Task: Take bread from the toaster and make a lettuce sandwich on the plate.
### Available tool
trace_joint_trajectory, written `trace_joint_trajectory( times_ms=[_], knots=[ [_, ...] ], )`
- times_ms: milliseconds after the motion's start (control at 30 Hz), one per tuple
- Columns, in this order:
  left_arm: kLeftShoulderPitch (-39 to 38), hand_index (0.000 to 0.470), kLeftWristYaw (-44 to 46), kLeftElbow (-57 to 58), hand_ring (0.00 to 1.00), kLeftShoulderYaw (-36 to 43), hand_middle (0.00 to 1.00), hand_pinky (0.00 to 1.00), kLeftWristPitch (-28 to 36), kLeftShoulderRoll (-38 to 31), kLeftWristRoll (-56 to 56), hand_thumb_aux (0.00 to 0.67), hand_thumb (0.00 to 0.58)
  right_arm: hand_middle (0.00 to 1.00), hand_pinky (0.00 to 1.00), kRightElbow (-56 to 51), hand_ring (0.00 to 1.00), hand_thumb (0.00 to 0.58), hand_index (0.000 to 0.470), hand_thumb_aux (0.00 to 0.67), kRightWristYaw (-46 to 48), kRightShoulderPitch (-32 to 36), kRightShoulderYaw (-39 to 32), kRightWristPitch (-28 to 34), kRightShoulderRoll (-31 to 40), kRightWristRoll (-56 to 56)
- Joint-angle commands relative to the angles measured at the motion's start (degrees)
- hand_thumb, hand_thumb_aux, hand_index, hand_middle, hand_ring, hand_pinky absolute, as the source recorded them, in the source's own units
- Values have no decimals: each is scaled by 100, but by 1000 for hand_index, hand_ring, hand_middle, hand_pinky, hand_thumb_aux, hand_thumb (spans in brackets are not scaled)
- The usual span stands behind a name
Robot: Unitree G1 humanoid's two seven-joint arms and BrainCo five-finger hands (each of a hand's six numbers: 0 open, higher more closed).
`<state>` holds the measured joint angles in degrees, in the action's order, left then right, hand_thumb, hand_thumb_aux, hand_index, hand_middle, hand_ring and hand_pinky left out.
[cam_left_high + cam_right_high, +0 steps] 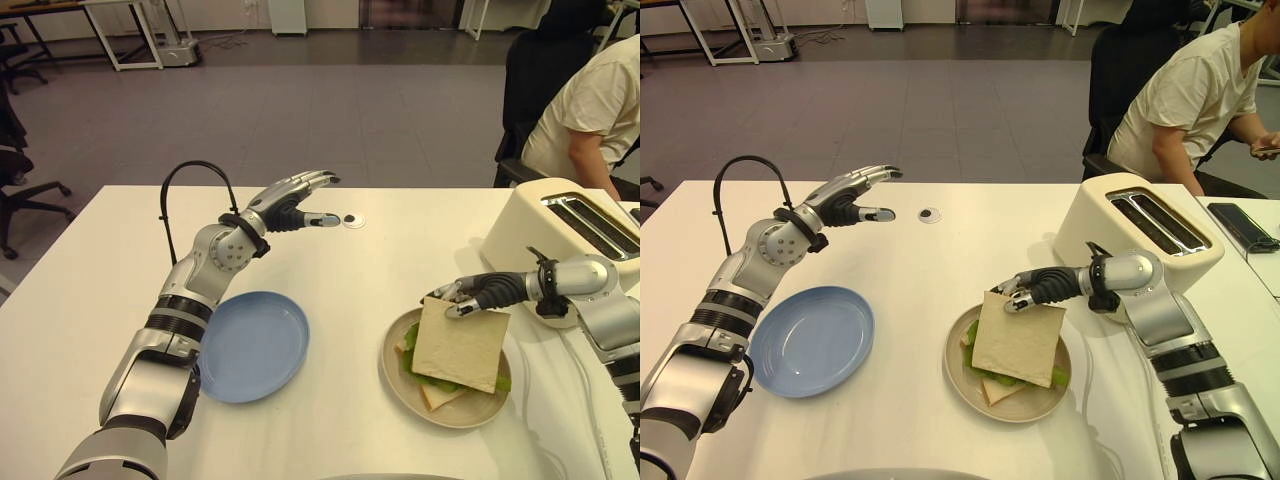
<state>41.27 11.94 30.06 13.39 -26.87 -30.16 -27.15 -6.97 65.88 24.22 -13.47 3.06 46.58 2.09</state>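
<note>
A cream toaster (530,235) stands at the right of the white table, and its slots look empty. In front of it a beige plate (398,388) holds a bottom bread slice (440,397) and green lettuce (500,382). A top bread slice (460,345) lies tilted over them. My right hand (475,293) is at that slice's far corner, fingers curled and pinching it. My left hand (295,205) hangs above the table's far middle with its fingers stretched out and nothing in it.
An empty blue plate (250,345) lies under my left forearm. A small round grommet (352,220) sits in the tabletop just past my left fingertips. A dark phone (1245,225) lies right of the toaster. A person sits behind the table's right end.
</note>
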Motion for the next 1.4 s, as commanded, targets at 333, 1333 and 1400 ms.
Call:
trace_joint_trajectory(
  times_ms=[333, 1333, 1400],
  knots=[
    [-55, 0, 86, -66, 0, 46, 0, 0, 15, -18, -8, 0, 0, 0, 0, -182, 0, 0, 0, 0, 19, -204, -348, -376, -204, -348],
    [-2710, 470, 6051, -5401, 1000, 1738, 1000, 1000, 4566, -953, 6209, 670, 580, 1000, 1000, 4473, 1000, 580, 470, 670, 1217, -3303, 1317, 3663, 2444, 3172],
    [-2667, 470, 6109, -5225, 1000, 2084, 1000, 1000, 4694, -897, 5756, 670, 580, 1000, 1000, 3920, 1000, 580, 470, 670, 1344, -3690, 1202, 3320, 2796, 2627]
  ],
)
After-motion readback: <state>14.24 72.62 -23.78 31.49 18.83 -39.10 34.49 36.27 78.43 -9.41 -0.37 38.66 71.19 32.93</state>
